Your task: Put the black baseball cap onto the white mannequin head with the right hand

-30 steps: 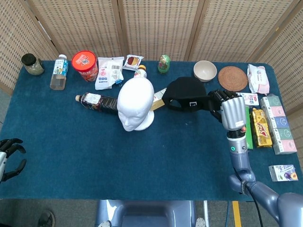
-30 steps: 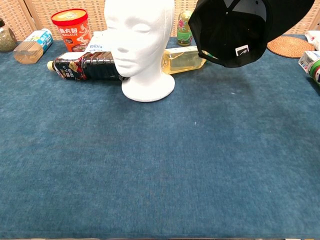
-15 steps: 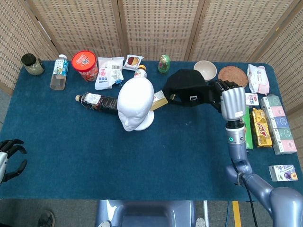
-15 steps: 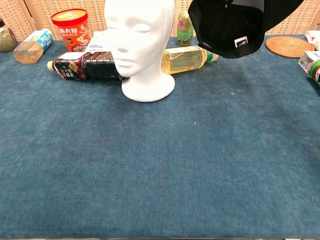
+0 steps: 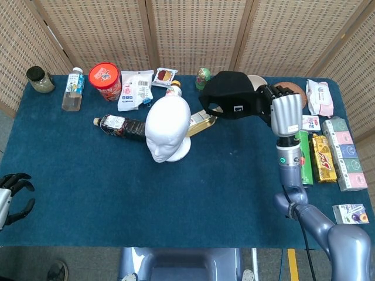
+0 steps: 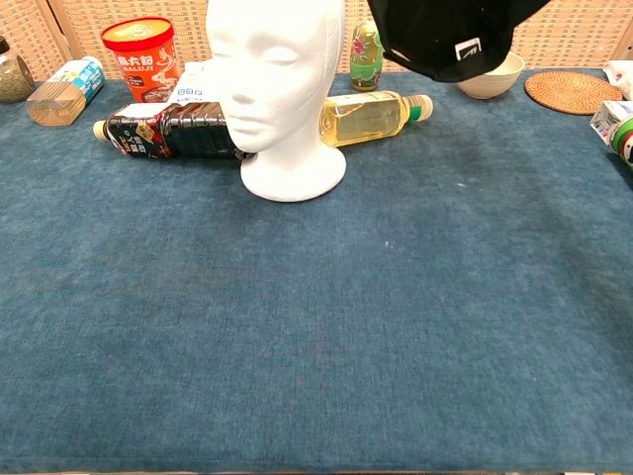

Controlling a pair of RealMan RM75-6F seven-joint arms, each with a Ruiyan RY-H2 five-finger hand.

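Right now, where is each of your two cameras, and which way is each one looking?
Head view: high up, looking steeply down on the whole table; shows the right hand holding the black cap, and the left hand at the edge.
Chest view: low, looking level across the table; no hand visible.
Both show the cap and the mannequin head.

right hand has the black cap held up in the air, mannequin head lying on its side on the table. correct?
One thing is off. The mannequin head is not on its side: it stands upright on its base, as the chest view shows. The rest holds: the right hand holds the black cap up in the air, to the right of the head and apart from it.
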